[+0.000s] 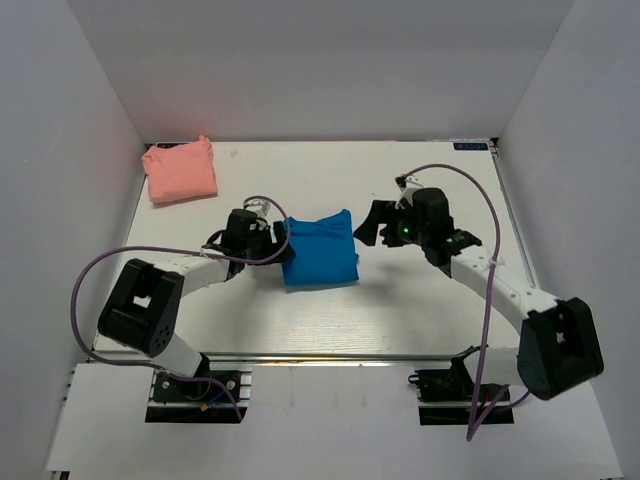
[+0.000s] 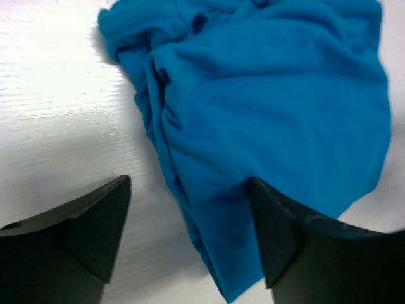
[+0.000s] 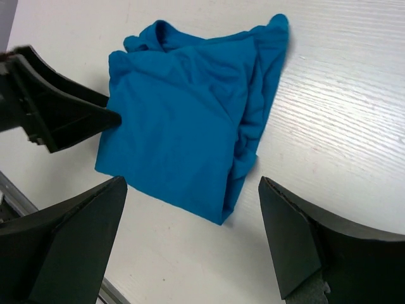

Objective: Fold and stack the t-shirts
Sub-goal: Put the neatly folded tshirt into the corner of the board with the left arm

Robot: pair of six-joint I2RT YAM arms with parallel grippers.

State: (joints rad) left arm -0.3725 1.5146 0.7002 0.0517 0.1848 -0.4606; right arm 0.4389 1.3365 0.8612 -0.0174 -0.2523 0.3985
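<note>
Two t-shirts lie on the white table (image 1: 420, 300). At the far left corner sits the salmon pink t-shirt (image 1: 180, 172), folded into a small square bundle and well apart from both arms. Nearer the middle, the left gripper (image 1: 282, 240) has its jaws spread wide at the left edge of the bright blue t-shirt (image 1: 320, 250). In the left wrist view one of its fingers (image 2: 278, 234) overlaps the cloth's edge while the other is over bare table. The bright blue t-shirt lies mid-table, folded to a rough, rumpled square with creases bunched along one side. To its right, the right gripper (image 1: 365, 226) hangs near the shirt, jaws wide too, gripping nothing and clear of the cloth.
</note>
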